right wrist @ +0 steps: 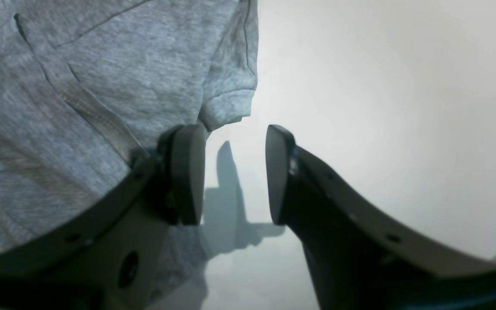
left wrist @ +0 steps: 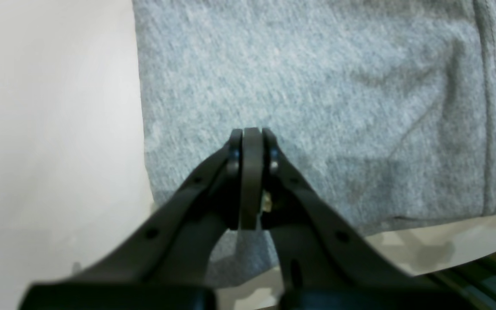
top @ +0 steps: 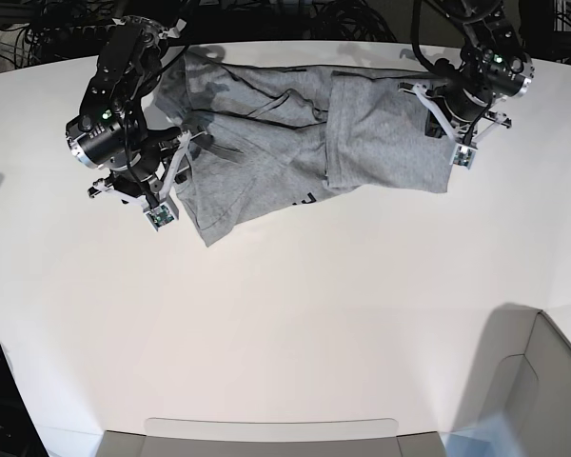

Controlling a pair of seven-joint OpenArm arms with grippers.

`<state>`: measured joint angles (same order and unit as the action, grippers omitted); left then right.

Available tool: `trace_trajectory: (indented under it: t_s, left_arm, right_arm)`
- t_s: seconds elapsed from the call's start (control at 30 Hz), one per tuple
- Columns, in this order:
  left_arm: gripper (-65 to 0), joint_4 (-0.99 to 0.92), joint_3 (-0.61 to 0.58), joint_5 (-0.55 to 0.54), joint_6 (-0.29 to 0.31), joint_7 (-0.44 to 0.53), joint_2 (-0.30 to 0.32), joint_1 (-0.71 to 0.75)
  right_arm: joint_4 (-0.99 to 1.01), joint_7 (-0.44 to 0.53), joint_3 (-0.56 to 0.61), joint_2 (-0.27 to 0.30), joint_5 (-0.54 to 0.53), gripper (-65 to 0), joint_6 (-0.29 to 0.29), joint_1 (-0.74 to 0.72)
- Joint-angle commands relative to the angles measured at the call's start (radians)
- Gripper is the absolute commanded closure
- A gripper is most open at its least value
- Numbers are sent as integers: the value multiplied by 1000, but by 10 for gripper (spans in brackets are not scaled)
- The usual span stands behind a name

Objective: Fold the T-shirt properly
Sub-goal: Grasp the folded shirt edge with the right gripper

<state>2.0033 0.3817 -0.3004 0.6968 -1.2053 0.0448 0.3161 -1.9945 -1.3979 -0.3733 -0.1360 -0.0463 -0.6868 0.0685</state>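
Soft grey T-shirt [top: 295, 143] is lying rumpled across the far side of the white table [top: 295, 314].

You are working limp, light cloth: take a doubled hem or sleeve edge. Your left gripper [left wrist: 251, 142] is hovering over it with jaws pressed together, empty; your right gripper [right wrist: 235, 172] is standing apart beside the sleeve [right wrist: 228, 101].

Bright overhead light is washing out the white desk [top: 295, 314]; the near gripper parts in both wrist views are blurring softly, casting shadows.

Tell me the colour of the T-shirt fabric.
Heather grey T-shirt, clearest in the left wrist view.
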Motion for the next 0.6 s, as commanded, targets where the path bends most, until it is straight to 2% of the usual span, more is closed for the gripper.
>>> trace_trajectory:
  t_s: [0.0,0.2,0.3,0.47,0.57]
  left_arm:
    - [0,15,4,-12,1,15,5,-1]
    - [0,15,1,-12,1,15,7,-1]
    - [0,15,0,-12,1,15,8,-1]
    - [0,15,-3,-12,1,12,7,-2]
    - [0,15,-3,-12,1,11,8,-2]
  right_arm:
    - [-15,2,0,3,-8,-240,-11,-8]
    - [-15,2,0,-1,-31,-240,-11,-2]
    - [-13,2,-2,6,-154,-240,-11,-8]
    - [-10,2,-2,62,-429,-240,-11,9]
    - [-10,2,-23,65,-495,-240,-11,29]
